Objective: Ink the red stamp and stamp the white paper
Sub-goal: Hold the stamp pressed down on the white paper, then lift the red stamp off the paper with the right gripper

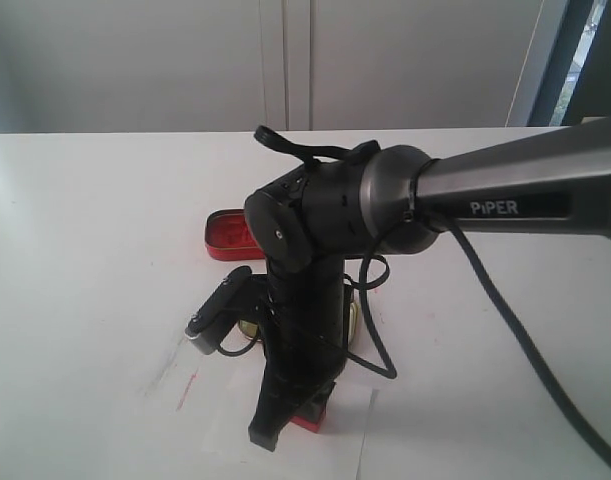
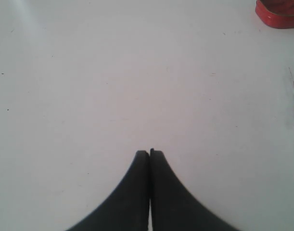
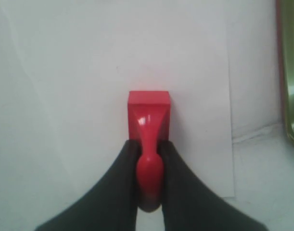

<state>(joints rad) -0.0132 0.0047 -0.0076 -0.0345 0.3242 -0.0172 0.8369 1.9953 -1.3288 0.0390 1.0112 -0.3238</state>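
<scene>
Right gripper (image 3: pixel 148 144) is pinched on the stamp (image 3: pixel 148 108) by its handle. The stamp stands base-down over the paper (image 3: pixel 195 72), inside its edge. You can't confirm contact from these views.

This looks like the stamping step. Your next move: press straight down, then lift straight up, no sliding.

Watch the sheet's edge on the lid (image 3: pixel 292 72) side, which is near the stamp. More sheet lies open the other way.

Left gripper (image 2: pixel 149 154) is closed and empty over the table (image 2: pixel 89 72), with the tin (image 2: pixel 281 14) well apart.
</scene>
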